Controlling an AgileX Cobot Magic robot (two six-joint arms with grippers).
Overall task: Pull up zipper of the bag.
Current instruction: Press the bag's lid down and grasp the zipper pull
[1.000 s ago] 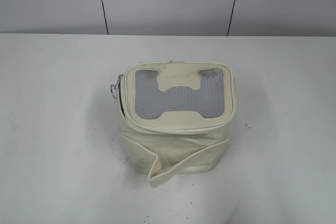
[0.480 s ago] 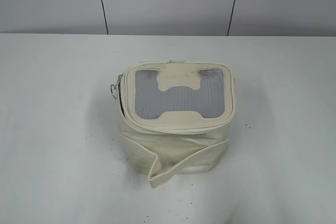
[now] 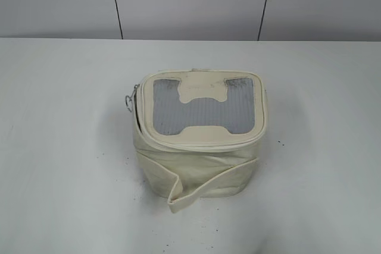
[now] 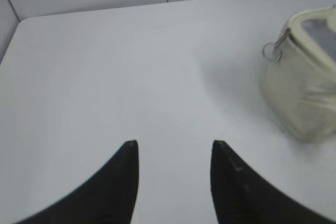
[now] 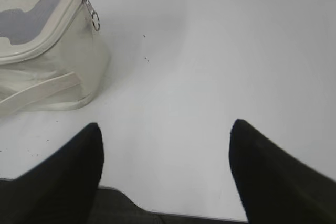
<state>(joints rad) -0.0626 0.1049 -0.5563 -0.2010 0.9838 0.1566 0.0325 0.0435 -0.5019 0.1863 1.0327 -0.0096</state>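
The cream bag [image 3: 196,165] stands mid-table with its cream top panel [image 3: 202,114] and grey H-shaped mesh window facing up. Its loose strap [image 3: 196,190] hangs across the front. The zipper [image 3: 138,117] runs round the top rim, gaping slightly at the left, with a silver ring pull [image 3: 128,100] at the left side. The bag shows at the right edge of the left wrist view [image 4: 304,93] with a ring pull [image 4: 271,52], and in the right wrist view [image 5: 47,72] with another ring pull [image 5: 95,22]. My left gripper [image 4: 175,145] and right gripper [image 5: 168,127] are open, empty, away from the bag.
The white table [image 3: 65,147] carries only the bag and a few dark specks [image 3: 280,142]. A grey panelled wall [image 3: 190,4] stands behind. The table's near edge shows in the right wrist view [image 5: 173,214].
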